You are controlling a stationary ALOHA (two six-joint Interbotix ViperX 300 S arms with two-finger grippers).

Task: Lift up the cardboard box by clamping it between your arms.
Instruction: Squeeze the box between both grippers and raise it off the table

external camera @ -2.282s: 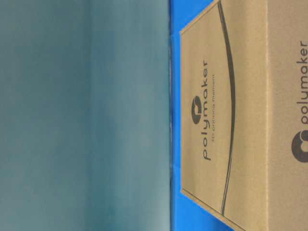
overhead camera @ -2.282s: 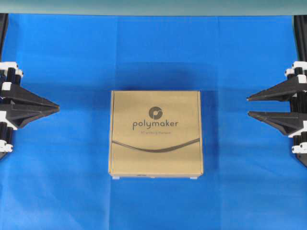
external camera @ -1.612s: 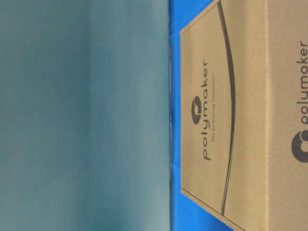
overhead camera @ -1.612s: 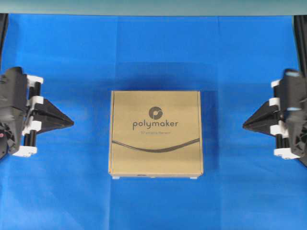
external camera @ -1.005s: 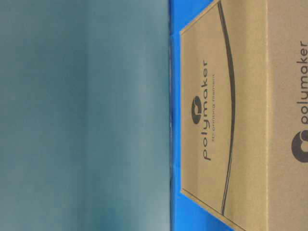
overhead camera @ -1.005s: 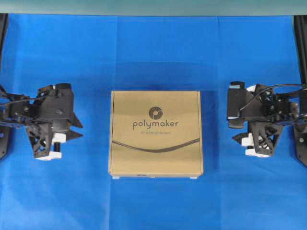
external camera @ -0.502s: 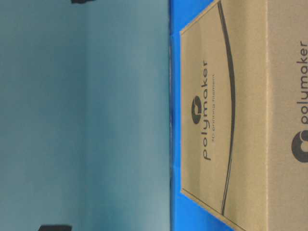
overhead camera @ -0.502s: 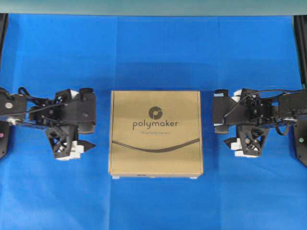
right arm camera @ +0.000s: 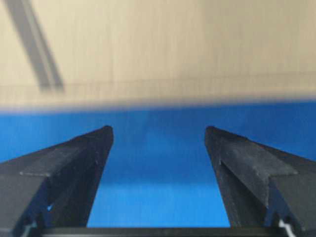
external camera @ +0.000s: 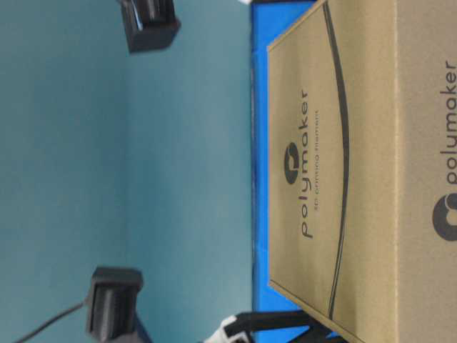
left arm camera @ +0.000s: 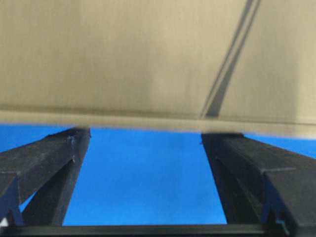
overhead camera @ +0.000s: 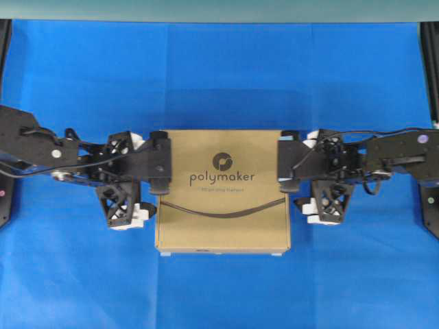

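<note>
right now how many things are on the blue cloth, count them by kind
cardboard box: 1
robot grippers: 2, the left gripper and the right gripper, both open, one at each side of the box
blue cloth: 1, under it all
total: 4

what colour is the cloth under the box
Bright blue cloth beneath the brown cardboard box; clearest in the overhead view.

Flat brown cardboard box (overhead camera: 223, 192) lies between two black arms (overhead camera: 75, 154) flanking its sides.
</note>
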